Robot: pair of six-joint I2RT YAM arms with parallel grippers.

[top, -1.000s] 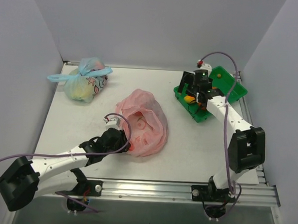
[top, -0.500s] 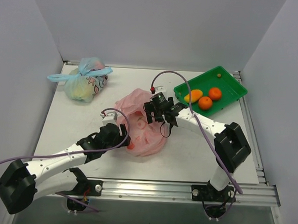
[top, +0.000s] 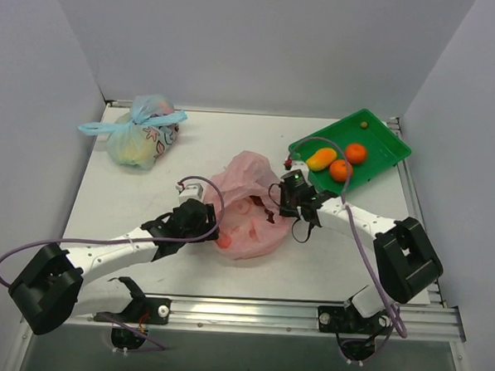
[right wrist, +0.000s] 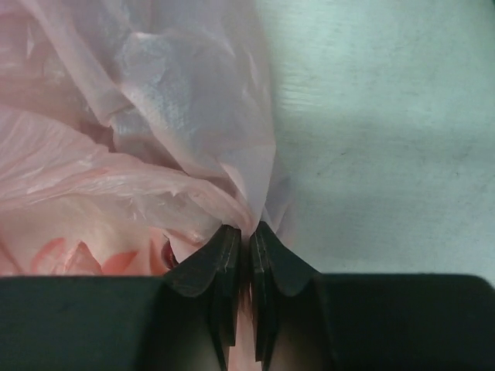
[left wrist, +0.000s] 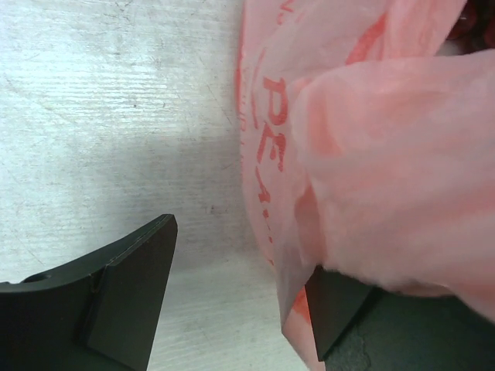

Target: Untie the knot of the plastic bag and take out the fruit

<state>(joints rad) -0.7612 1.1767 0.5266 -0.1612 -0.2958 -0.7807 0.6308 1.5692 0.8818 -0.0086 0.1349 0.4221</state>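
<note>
The pink plastic bag (top: pixel 248 204) lies crumpled mid-table with its mouth open; no knot shows. My right gripper (top: pixel 285 201) is at the bag's right rim. In the right wrist view its jaws (right wrist: pixel 249 241) are shut on a fold of the pink film (right wrist: pixel 193 139). My left gripper (top: pixel 205 226) sits at the bag's left edge. It stands open (left wrist: pixel 232 309), with the bag's film (left wrist: pixel 371 178) draped over the right finger (left wrist: pixel 340 313) and bare table between the jaws. Fruit lies in the green tray (top: pixel 388 140): two oranges (top: pixel 356 153) and a mango (top: pixel 320 159).
A second bag with a light-blue tie (top: pixel 142 135) sits at the back left. The green tray is at the back right near the table's edge. Grey walls close in the left, back and right. The right arm's purple cable (top: pixel 346 199) loops over the tray's near corner.
My right arm has swung from the green tray to the bag's right rim and shut on the film. The left gripper has shifted slightly toward the bag and opened wider.
</note>
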